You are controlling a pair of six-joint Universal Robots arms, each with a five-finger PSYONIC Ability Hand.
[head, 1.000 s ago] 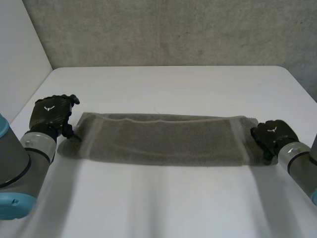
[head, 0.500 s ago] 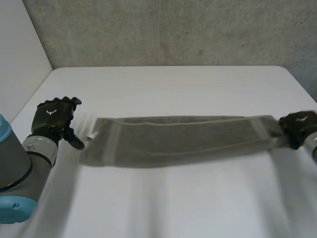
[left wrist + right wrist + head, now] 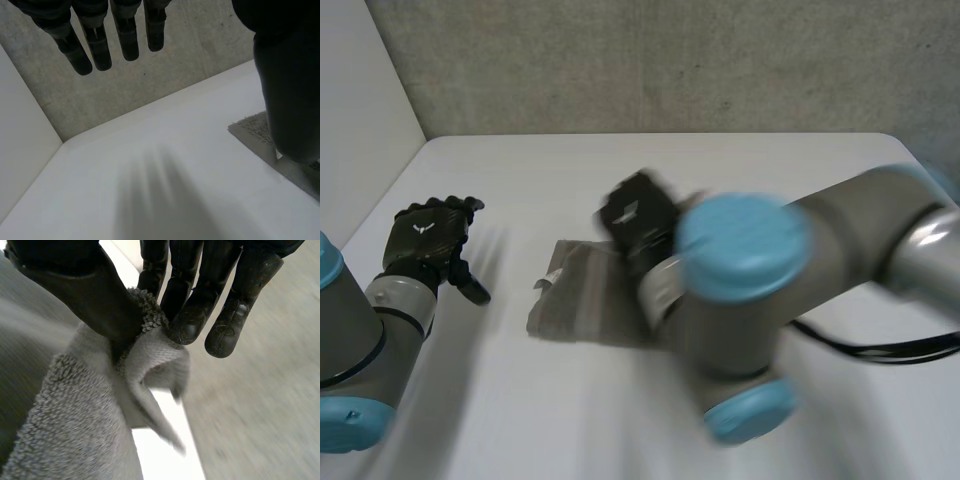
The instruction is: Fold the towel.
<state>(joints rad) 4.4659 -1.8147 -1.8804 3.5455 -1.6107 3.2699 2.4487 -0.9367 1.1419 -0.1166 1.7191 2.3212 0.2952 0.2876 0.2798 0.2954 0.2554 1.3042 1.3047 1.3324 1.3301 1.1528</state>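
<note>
The grey terry-cloth towel (image 3: pixel 570 300) sits left of centre on the white table (image 3: pixel 740 165), with its right part hidden behind the right arm. The black right hand (image 3: pixel 638 212) reaches across to the left and pinches a towel end between thumb and fingers (image 3: pixel 187 315). The black left hand (image 3: pixel 425 240) hangs at the table's left, near the towel's left end, with straight fingers (image 3: pixel 127 40) holding nothing.

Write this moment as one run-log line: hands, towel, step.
left hand: open, off the towel | right hand: pinches a towel end, held above the rest | towel: one end lifted, rest on table | step: fold unfinished
</note>
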